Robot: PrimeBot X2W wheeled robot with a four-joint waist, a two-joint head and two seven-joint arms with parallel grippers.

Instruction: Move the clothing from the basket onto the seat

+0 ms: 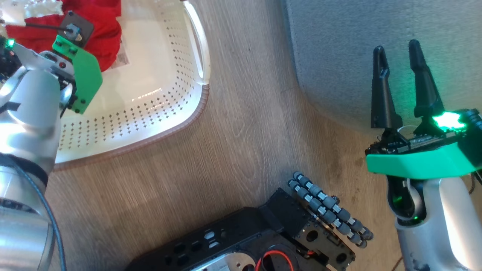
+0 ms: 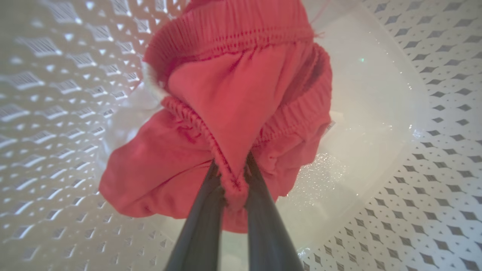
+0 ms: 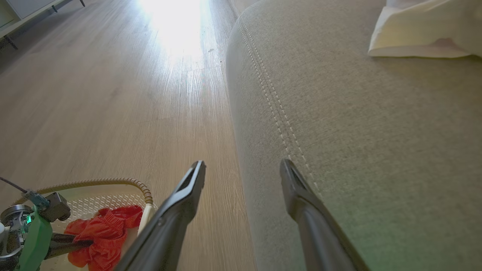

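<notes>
The red clothing (image 2: 226,105), shorts with an elastic waistband, hangs bunched inside the cream perforated basket (image 2: 433,131). My left gripper (image 2: 231,177) is shut on a fold of the waistband. From the head camera the red clothing (image 1: 99,32) lies at the basket's (image 1: 158,109) far left, with my left wrist over it and the fingers hidden. My right gripper (image 1: 399,51) stands open and empty above the grey seat's (image 1: 376,34) corner. In the right wrist view its fingers (image 3: 188,188) straddle the seat (image 3: 376,131) edge; the clothing (image 3: 103,233) shows at lower left.
Wooden floor (image 1: 244,124) separates basket and seat. My dark wheeled base (image 1: 263,233) with roller wheels sits at the bottom centre. A pale cream cloth (image 3: 425,34) lies on the seat's far part. A white label (image 1: 122,56) lies on the basket's bottom.
</notes>
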